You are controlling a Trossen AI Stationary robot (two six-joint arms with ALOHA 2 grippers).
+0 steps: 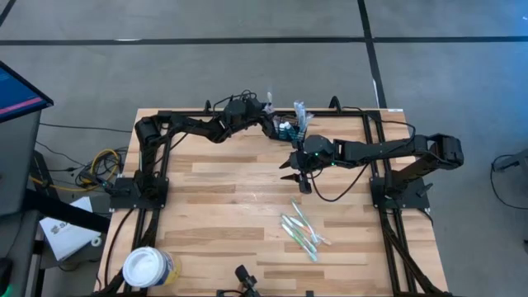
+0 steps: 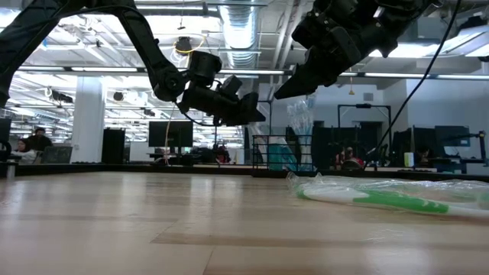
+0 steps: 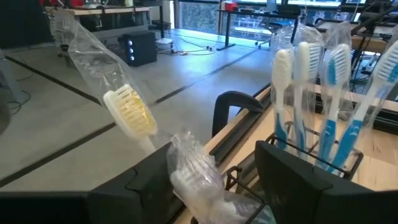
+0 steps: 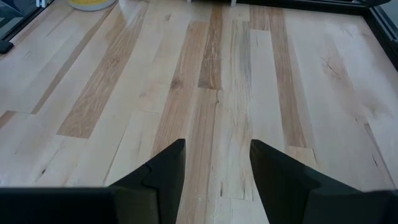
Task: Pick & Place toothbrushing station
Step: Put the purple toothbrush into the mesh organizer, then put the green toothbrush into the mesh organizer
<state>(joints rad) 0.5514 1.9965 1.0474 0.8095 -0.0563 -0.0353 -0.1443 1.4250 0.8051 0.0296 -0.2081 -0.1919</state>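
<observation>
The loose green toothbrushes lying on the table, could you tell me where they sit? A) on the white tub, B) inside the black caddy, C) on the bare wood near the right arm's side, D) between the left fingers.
C: the green toothbrushes lie flat on the wooden table, apart from the caddy.

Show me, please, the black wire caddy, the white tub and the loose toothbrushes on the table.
black wire caddy [image 2: 269, 153]: low view, front mesh wall.
white tub [image 1: 146, 267]: high view, lid.
loose toothbrushes [image 1: 300, 231]: high view, middle of the pile.
</observation>
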